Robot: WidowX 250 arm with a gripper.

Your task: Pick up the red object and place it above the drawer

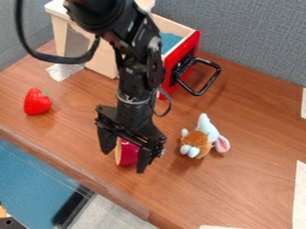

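My gripper (125, 162) hangs low over the wooden table near its front edge, its two fingers wide apart. Between them is a dark red, rounded object (128, 154) with a pale tan flat face on its left side; the fingers and gripper body hide part of it. A bright red strawberry-like toy (37, 102) with a green top sits at the left of the table. At the back stands the drawer (182, 51), pulled out from its light wooden cabinet, with a red front and a black handle.
Right of the gripper lies a plush toy (203, 137) in light blue, brown and pink. The drawer's black handle (206, 82) juts out over the table. A clear raised edge (78, 172) borders the table's lower left side.
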